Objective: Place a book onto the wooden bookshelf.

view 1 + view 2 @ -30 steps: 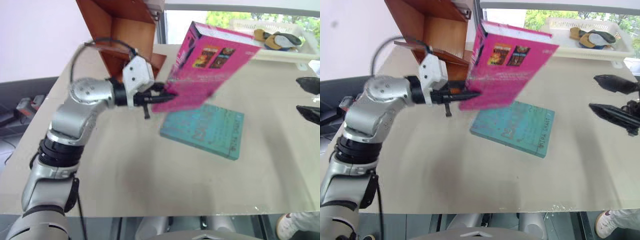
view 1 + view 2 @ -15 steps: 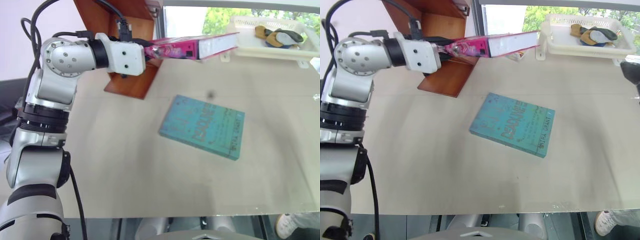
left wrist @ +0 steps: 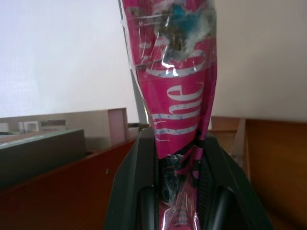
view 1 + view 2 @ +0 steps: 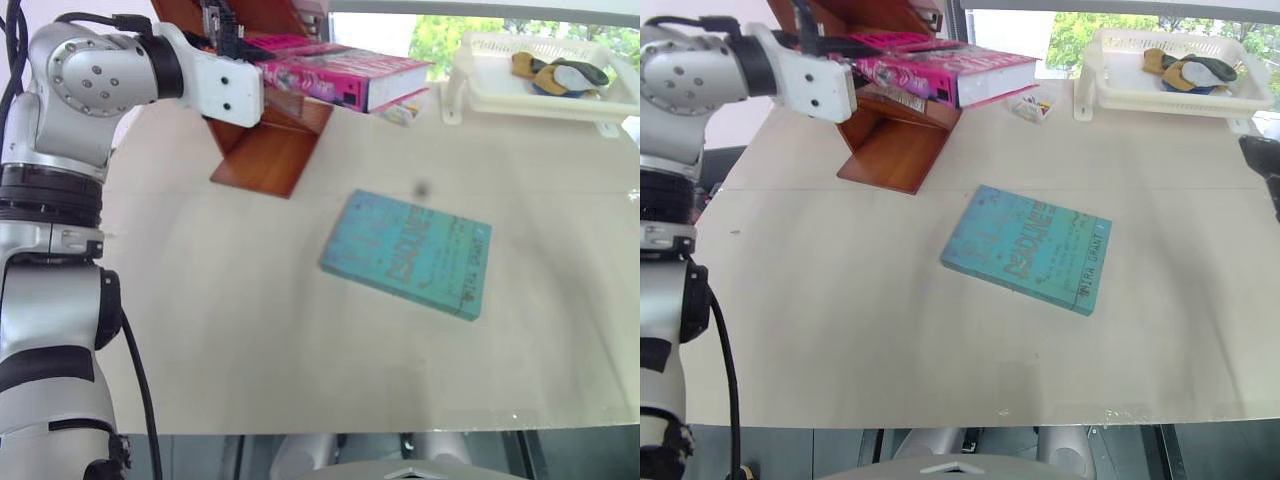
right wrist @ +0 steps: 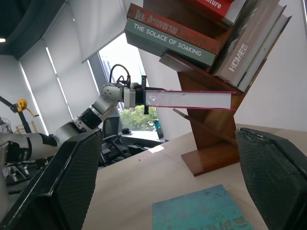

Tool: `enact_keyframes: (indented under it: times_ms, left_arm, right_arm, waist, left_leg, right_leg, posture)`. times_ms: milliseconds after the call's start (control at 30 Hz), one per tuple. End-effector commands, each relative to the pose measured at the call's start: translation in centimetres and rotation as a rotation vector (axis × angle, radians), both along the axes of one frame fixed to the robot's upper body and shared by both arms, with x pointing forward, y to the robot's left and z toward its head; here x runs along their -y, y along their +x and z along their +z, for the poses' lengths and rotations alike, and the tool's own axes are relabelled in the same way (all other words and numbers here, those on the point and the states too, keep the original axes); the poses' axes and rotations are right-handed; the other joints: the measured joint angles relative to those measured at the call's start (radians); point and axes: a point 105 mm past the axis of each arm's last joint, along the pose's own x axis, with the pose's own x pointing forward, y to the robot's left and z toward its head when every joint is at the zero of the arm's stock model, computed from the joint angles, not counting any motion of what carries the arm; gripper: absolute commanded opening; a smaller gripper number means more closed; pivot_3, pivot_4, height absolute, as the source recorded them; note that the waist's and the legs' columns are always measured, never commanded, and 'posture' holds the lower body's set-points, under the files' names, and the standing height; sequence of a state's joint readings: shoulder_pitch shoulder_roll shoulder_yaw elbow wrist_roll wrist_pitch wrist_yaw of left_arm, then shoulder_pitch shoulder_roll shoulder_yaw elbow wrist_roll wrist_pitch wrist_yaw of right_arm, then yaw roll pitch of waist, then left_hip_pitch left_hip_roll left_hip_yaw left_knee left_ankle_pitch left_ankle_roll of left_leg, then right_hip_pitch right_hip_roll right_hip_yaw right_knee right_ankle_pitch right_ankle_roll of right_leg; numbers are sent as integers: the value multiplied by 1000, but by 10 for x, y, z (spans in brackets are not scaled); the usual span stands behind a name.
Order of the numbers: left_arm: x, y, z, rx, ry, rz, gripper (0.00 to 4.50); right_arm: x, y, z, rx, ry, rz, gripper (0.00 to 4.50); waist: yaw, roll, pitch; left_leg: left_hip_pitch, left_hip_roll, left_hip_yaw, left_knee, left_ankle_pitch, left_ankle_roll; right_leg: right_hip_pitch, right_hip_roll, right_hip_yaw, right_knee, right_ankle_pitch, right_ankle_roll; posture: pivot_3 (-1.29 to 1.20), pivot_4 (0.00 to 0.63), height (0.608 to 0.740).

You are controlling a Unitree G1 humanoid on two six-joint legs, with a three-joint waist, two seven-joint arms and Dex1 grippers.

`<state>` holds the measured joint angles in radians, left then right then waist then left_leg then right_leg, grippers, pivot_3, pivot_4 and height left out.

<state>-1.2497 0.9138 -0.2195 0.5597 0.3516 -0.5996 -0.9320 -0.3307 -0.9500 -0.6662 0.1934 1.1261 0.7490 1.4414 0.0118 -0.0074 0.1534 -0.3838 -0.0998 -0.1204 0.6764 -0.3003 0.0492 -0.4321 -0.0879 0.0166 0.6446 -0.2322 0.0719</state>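
At the far left of the head views, the left gripper is being kept clamped on one end of the book, its two black fingers pressed against the glossy pink covers, as the left wrist view shows. The book is being held roughly level above the table, cover upward and white page edges facing the camera, right beside the wooden bookshelf; from these views it cannot be told whether the book is touching a board. In the right wrist view the book is being held out flat at the shelf, below slanted boards that are carrying other books.

Further right, a teal-green book is lying flat on the table, well apart from the shelf. Beyond it, a small packet is resting near the white plastic basket, in which a few objects are being kept.

At the far right, the right gripper is being held with its fingers spread wide and nothing between them, well to the right of the teal-green book.
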Motion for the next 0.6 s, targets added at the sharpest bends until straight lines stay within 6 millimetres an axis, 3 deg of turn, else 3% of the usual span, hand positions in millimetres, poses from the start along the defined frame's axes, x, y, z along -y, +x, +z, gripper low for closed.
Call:
enact_keyframes:
  times_ms: [33, 300, 433, 600]
  left_arm:
    - [-29, 1, 9, 32, 28, 95, 705]
    - [-92, 12, 1, 35, 87, 329, 705]
    - [-103, 14, 0, -5, 88, 369, 705]
    - [-98, 19, 8, 26, 97, 381, 705]
  right_arm:
    - [0, -7, 10, 65, -21, -11, 4500]
    - [0, -5, 9, 63, -33, -30, 4500]
    - [0, -3, 7, 64, -40, -46, 4500]
    - [-3, -1, 3, 56, -54, -56, 4500]
  waist:
    - [-4, 0, 0]
    - [-23, 0, 0]
    - [-24, 0, 0]
    - [-27, 0, 0]
  left_leg:
    - [0, 0, 0, 0, 0, 0]
    - [0, 0, 0, 1, 0, 0]
    - [0, -1, 0, 1, 0, 0]
    - [0, -1, 1, 2, 0, 0]
  right_leg:
    - [0, 0, 0, 0, 0, 0]
    - [-1, 0, 0, 2, 0, 0]
    - [-1, 0, 0, 3, 0, 0]
    - [-1, 1, 0, 5, 0, 0]
  posture:
    - [0, 150, 740]
    - [0, 150, 740]
    - [0, 150, 740]
    - [0, 150, 740]
